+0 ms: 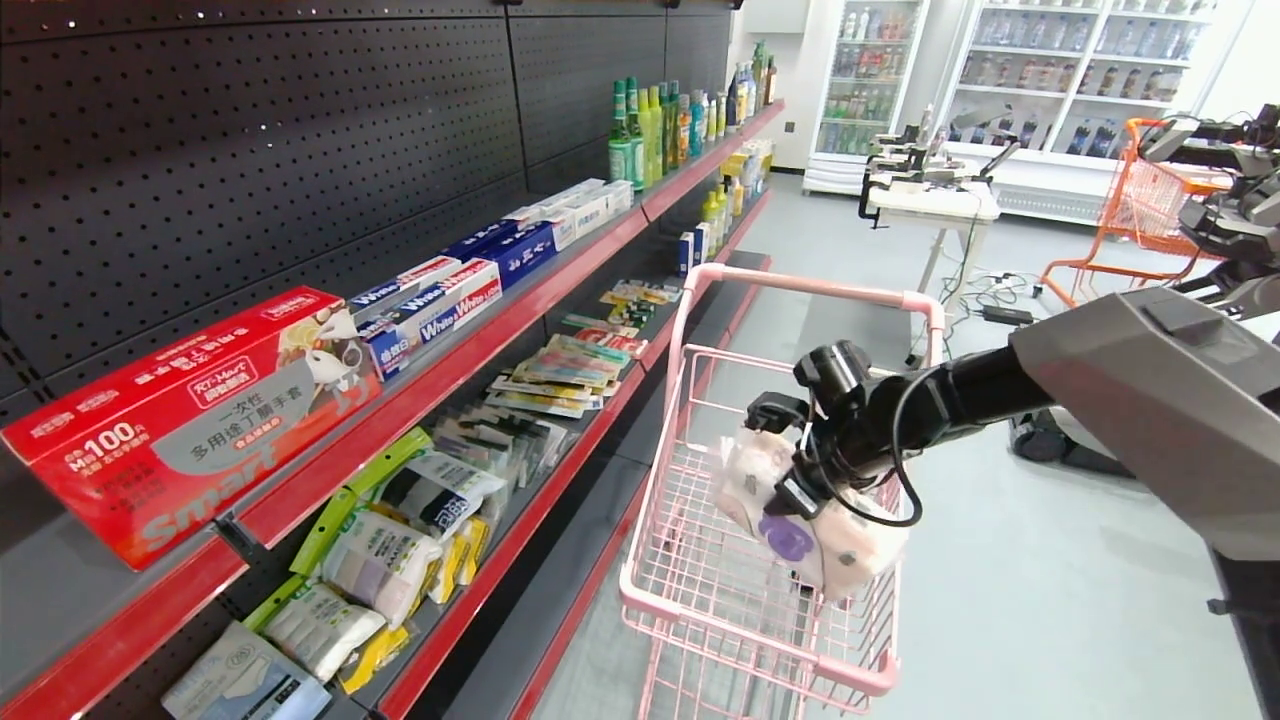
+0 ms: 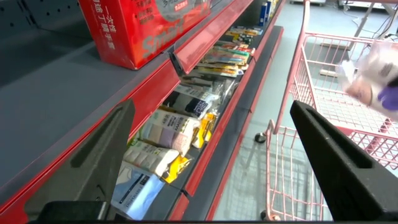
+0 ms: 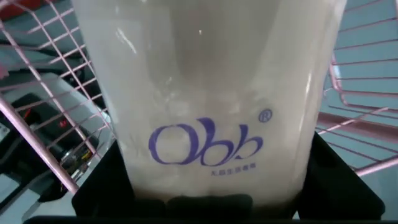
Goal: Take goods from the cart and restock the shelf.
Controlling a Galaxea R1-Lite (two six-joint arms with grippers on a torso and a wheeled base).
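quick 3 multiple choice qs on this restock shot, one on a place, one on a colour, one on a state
1. Where does the red box sit?
A in the cart
B on the upper shelf
C on the floor

2. What colour is the cart beside the shelves?
A blue
B green
C pink

3. What state is the right gripper in?
A shut on the white pack
B open and empty
C shut on a green bottle

Answers:
1 B, the red box rests on the upper shelf's grey board.
2 C, its wires and handle are pink.
3 A, the right wrist view shows the pack clamped between its fingers.
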